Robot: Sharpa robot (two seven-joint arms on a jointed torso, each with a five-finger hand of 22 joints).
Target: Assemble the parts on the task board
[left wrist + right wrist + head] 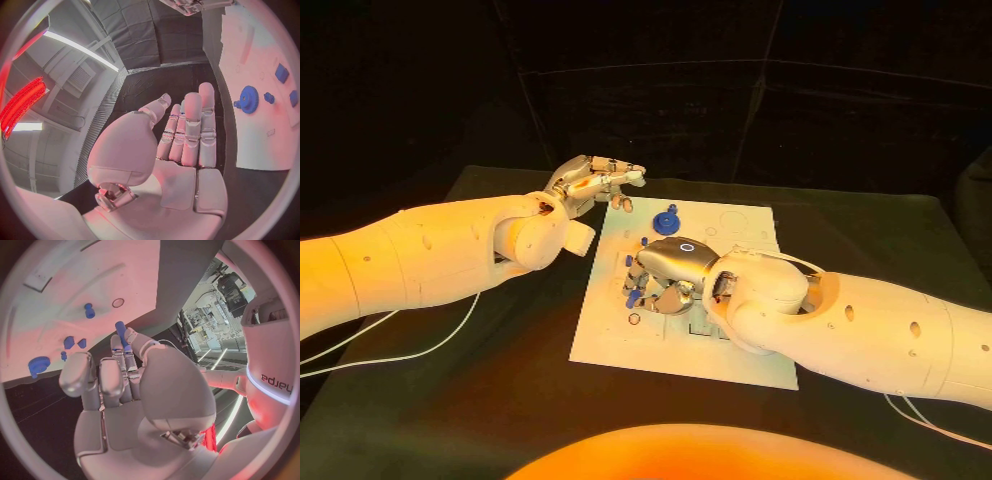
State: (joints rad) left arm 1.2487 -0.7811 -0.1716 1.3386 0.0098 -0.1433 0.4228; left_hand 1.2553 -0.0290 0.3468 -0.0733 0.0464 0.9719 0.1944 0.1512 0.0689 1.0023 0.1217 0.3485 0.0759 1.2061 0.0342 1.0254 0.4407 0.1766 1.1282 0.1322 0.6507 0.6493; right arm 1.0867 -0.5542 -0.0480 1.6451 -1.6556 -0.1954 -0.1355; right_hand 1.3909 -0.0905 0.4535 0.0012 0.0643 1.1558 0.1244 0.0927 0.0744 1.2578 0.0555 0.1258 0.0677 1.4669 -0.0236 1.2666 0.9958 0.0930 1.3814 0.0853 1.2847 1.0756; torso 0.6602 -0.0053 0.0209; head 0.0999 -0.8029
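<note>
Left hand [593,184] is held released off the far-left corner of the task board [747,225], clear of the work. Blue gear [666,220] lies far-centre. Right hand [672,268] pinches a blue peg [120,330] above mid-board; insertion judged underway, alignment with a hole [117,302] needed next.

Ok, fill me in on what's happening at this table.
The robot is assembling small blue parts on the white task board. Its right hand is over the board's left side, pinching a blue peg at its fingertips. The left hand is off the board's far left corner, holding nothing. A blue gear lies on the board.
</note>
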